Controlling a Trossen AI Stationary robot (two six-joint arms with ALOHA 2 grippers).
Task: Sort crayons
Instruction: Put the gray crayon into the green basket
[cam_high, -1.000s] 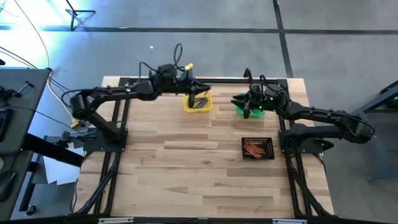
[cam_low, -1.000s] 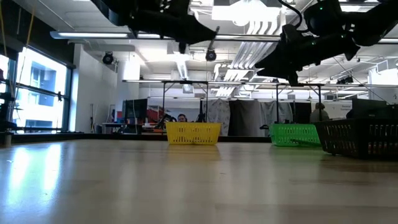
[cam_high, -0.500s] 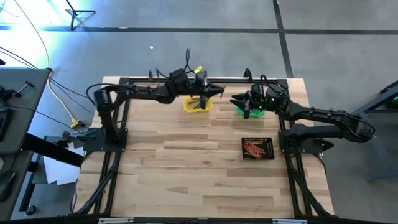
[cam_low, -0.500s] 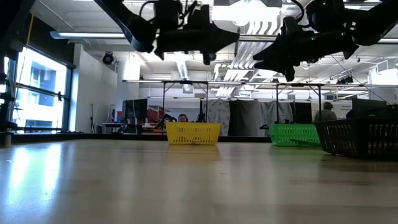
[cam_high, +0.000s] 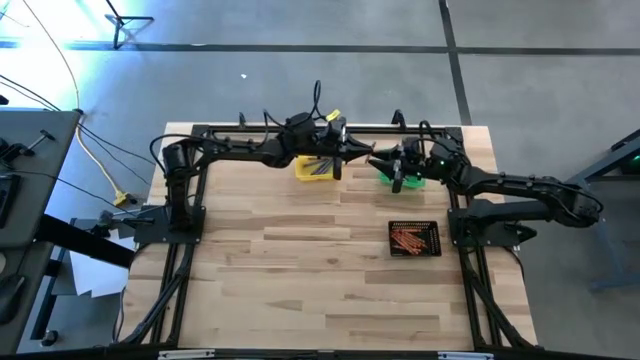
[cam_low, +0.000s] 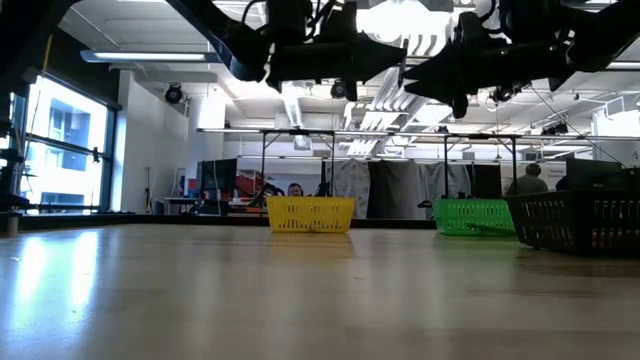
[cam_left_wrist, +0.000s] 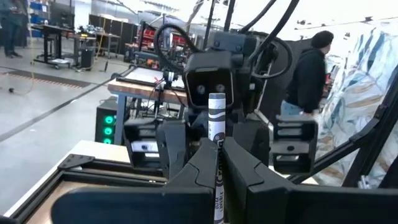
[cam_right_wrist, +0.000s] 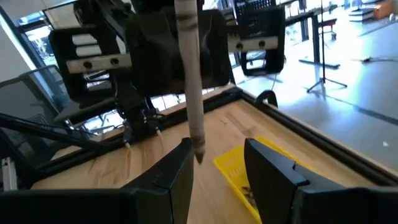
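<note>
Desk (cam_high: 300, 260): pale wood planks, filling the centre of the high view; both arms reach in along its upper edge.

Left arm stretches across the top centre of the frame; left gripper (cam_high: 362, 151) sits past the yellow bin (cam_high: 318, 168), pointing right. Fingers clenched on a grey crayon (cam_left_wrist: 216, 149), which stands up between them in the left wrist view.

Right arm comes in from the right; right gripper (cam_high: 385, 160) is just beside the left one, over the far part of the green bin (cam_high: 412, 180). Its fingers (cam_right_wrist: 168, 168) are spread, with the same grey crayon hanging between them but touching neither, as far as the right wrist view shows. Reads as a hand-over in mid-air, not yet taken.

Black bin (cam_high: 414, 239), right of centre: a packed layer of orange-red crayons (cam_high: 410, 240). The yellow bin holds a few dark sticks.

Progress, as a judgement: well under way. No loose crayons show on the bare desk, so this grey one may be among the last.

Hard to make out: contents of the green bin, mostly covered by the right gripper. The low view cuts both grippers off at the top of the frame, and the bin walls hide whatever lies inside.
</note>
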